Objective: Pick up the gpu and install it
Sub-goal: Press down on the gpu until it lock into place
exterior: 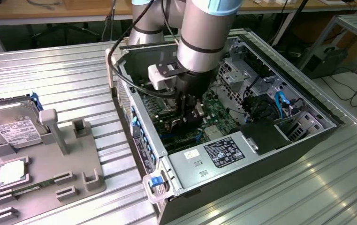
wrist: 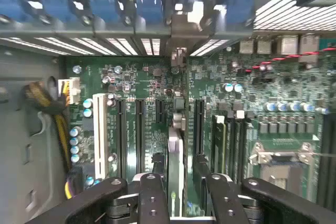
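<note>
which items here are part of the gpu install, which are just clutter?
In the job:
- gpu, edge-on between the fingers, held over the slots
- gripper, down inside the case
- motherboard
- computer case

Lying about:
- hard drive on the grey holder
- grey holder
- square chip

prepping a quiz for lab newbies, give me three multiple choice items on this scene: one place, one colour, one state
1. Where is the end effector? A on a shelf B inside the computer case C over the floor
2. The long slot beside the black slots is A white B red C yellow
3. The gpu is A lying flat B standing on edge over the motherboard C outside the case
B, the arm reaches into the open case; A, it is plainly white; B, it shows edge-on over the slots.
</note>
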Available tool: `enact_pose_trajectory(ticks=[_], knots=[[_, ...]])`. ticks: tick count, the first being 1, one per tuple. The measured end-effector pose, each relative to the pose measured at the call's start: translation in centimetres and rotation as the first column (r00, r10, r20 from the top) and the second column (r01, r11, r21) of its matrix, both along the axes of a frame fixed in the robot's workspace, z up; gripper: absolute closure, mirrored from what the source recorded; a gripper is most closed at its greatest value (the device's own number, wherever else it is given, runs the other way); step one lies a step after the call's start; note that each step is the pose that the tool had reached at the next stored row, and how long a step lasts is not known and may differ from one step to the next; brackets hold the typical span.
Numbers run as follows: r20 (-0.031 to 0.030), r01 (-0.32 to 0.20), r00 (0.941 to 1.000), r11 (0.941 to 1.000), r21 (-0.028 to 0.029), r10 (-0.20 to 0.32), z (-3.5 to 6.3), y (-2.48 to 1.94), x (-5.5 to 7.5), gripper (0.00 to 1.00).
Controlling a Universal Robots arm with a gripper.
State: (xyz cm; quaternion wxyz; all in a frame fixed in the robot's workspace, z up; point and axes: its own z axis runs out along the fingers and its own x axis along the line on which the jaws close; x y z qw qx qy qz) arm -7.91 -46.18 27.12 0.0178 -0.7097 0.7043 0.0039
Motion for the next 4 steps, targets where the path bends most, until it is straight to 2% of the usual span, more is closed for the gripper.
enact_pose_trajectory(ticks=[2, 3, 4], knots=[[0.0020, 0.000, 1.0000, 1.0000, -0.0088, 0.000, 1.66, 0.12, 0.0, 0.64], [0.0022, 0.000, 1.0000, 1.0000, -0.0095, 0.000, 2.54, 0.12, 0.0, 0.64], [0.0022, 0.000, 1.0000, 1.0000, -0.0095, 0.000, 2.58, 0.12, 0.0, 0.66]])
